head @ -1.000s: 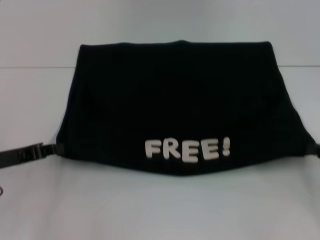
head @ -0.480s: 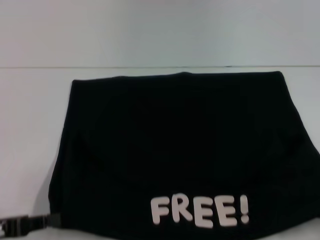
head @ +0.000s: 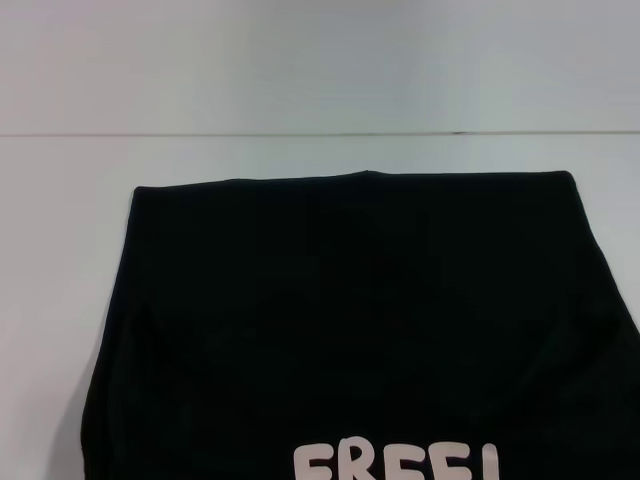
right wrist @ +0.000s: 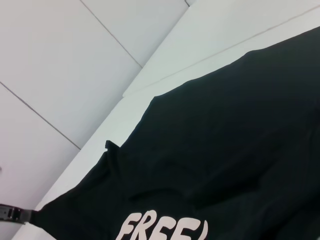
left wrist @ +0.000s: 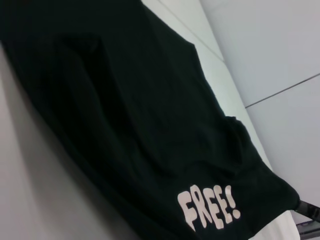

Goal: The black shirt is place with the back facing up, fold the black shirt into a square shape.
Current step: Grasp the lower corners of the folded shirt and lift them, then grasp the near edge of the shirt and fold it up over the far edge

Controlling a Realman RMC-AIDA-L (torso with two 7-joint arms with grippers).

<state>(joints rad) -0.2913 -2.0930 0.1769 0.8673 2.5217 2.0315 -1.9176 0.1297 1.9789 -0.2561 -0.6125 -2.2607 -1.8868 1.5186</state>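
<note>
Although the head view cuts off the near edge of the black shirt [head: 350, 320], its far fold line shows as a straight edge across the white table [head: 60, 200]. Pale lettering [head: 395, 465] is clipped at 6 o'clock there, so only the tops of the letters read. Neither of my grippers appears in the head view. From the left wrist, the shirt [left wrist: 125, 110] hangs as one broad soft sheet with shallow creases, and the far corner at 4 o'clock meets the right gripper [left wrist: 307, 210]. From the right wrist, the shirt [right wrist: 235, 150] stretches toward the left gripper [right wrist: 17, 214] at 8 o'clock, touching the cloth's corner. Whether either gripper's fingers are apart or pressed together, I cannot tell. Lettering [left wrist: 209, 206] reads "FREE!" in rounded, puffy shapes on matte, plain fabric.
</note>
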